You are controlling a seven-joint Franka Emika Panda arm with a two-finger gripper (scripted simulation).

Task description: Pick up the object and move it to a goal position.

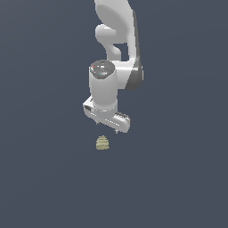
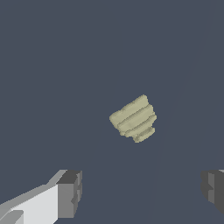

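The tiny pale yellow-olive ridged dome-shaped object (image 1: 102, 143) (image 2: 134, 118) lies on the plain dark grey surface (image 1: 44, 178), near its middle. Directly above hangs the white robot gripper (image 1: 107, 127) (image 2: 141, 192), jaws spread wide, holding nothing.

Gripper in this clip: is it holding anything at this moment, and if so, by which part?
Nothing is held. The gripper is open above the object, and in the wrist view the fingers stand wide apart, clear of it.
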